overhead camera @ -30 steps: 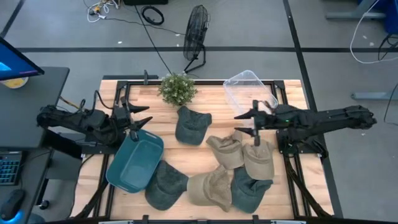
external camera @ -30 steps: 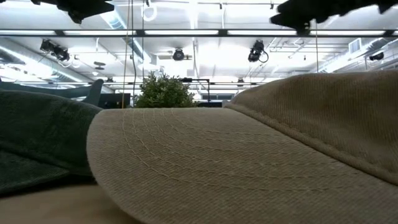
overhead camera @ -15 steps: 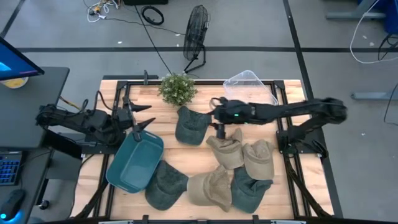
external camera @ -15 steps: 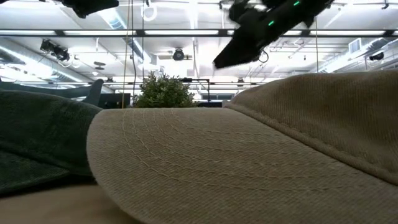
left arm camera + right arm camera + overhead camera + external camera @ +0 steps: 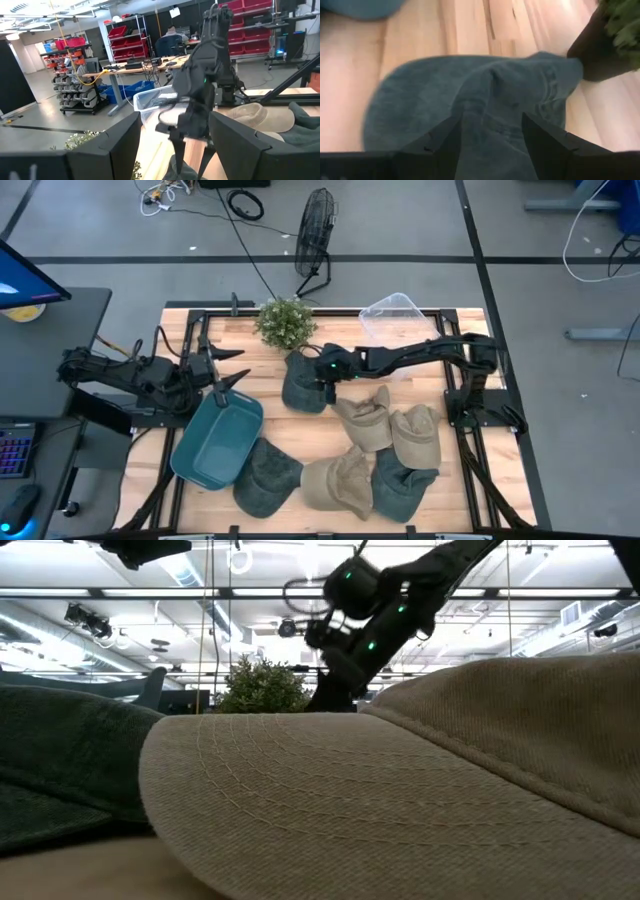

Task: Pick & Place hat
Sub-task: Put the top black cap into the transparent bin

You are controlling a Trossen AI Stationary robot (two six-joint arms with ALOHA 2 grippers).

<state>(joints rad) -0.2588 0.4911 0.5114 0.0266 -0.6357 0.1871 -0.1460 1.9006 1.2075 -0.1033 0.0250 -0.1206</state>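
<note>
One dark green hat (image 5: 303, 383) directly beneath the right gripper (image 5: 325, 383), fingers half open over its crown; left gripper (image 5: 228, 376) farther off, parked open by the teal bin (image 5: 215, 443).

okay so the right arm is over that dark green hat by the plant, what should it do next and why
Probably lower straight down and close. The right gripper is open, its fingers straddling a raised fold of the green hat, which isn't yet gripped. The left gripper waits by the teal bin.

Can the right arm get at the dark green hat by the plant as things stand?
Likely yes: the right gripper hangs open right over the dark green hat, which lies alone with nothing on top; the plant sits just behind.
</note>
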